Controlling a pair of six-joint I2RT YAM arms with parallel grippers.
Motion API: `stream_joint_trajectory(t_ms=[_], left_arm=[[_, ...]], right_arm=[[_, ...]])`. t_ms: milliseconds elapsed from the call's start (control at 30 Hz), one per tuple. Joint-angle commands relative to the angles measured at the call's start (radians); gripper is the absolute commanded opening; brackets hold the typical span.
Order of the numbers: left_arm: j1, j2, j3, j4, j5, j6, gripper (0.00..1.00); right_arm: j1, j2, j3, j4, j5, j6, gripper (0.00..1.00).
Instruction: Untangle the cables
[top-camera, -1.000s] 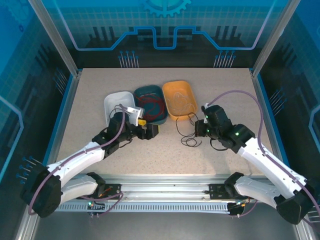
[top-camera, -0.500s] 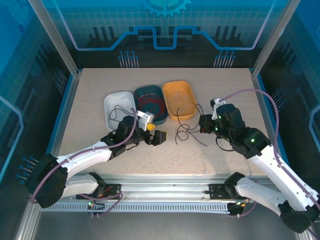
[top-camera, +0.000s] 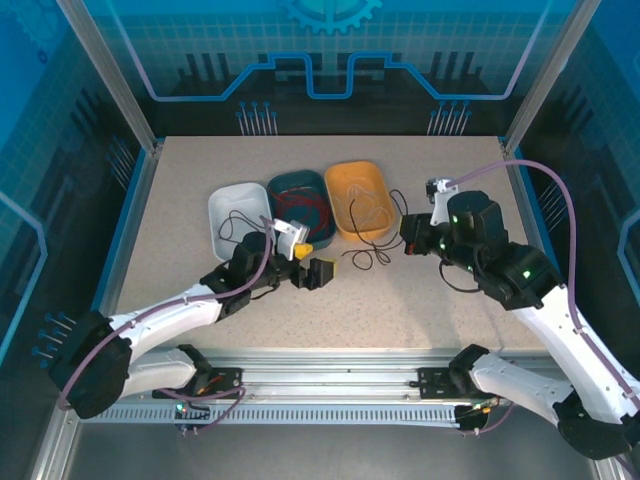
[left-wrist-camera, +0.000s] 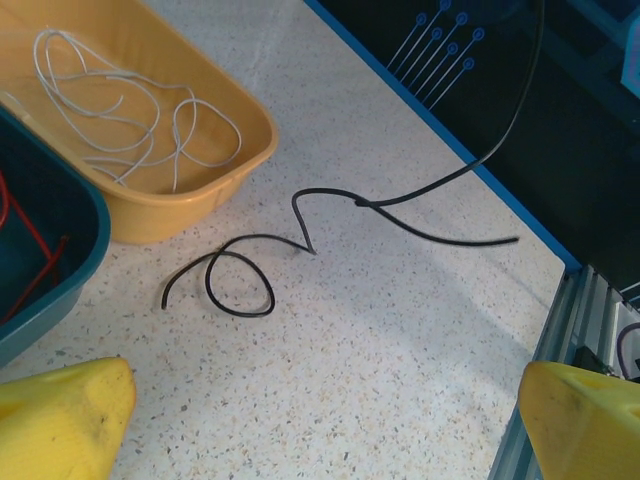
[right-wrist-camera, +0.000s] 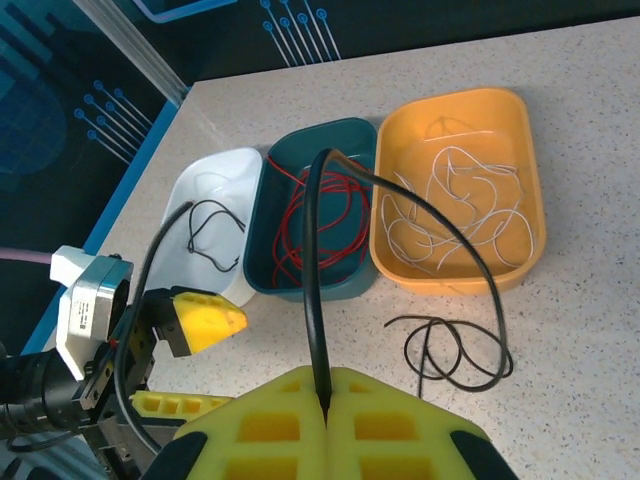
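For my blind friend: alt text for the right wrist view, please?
The right gripper, shut, pinches a black cable. Beyond sit a white tray with a second black cable, a teal tray with red cables, an orange tray with whitish cables.

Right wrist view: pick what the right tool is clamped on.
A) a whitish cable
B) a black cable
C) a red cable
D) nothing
B: a black cable runs up out of the right tool, pinched where its yellow jaws meet shut.
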Motion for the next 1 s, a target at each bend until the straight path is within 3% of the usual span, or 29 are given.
stream_joint_trajectory(t_ms=[0, 433, 833, 967], left_arm=[[-0.008, -0.035, -0.012, 0.025, -0.023, 0.03, 0.99], [-0.007, -0.125, -0.003, -0.053, -0.108, 0.055, 0.99], [0.008, -0.29, 0.0, -0.272, -0.471, 0.005, 0.99], [0.059, -0.336, 0.032, -0.426, -0.598, -0.03, 0.99]], right_arm=[[-0.003, 0.035, 0.049, -0.107, -0.013, -0.029, 0.01], [-0.001, 0.045, 0.186, -0.305, 0.118, -0.072, 0.01], [0.022, 0.13, 0.224, -0.217, 0.013, -0.109, 0.01], [0.062, 0.201, 0.259, -0.164, -0.019, -0.124, 0.01]])
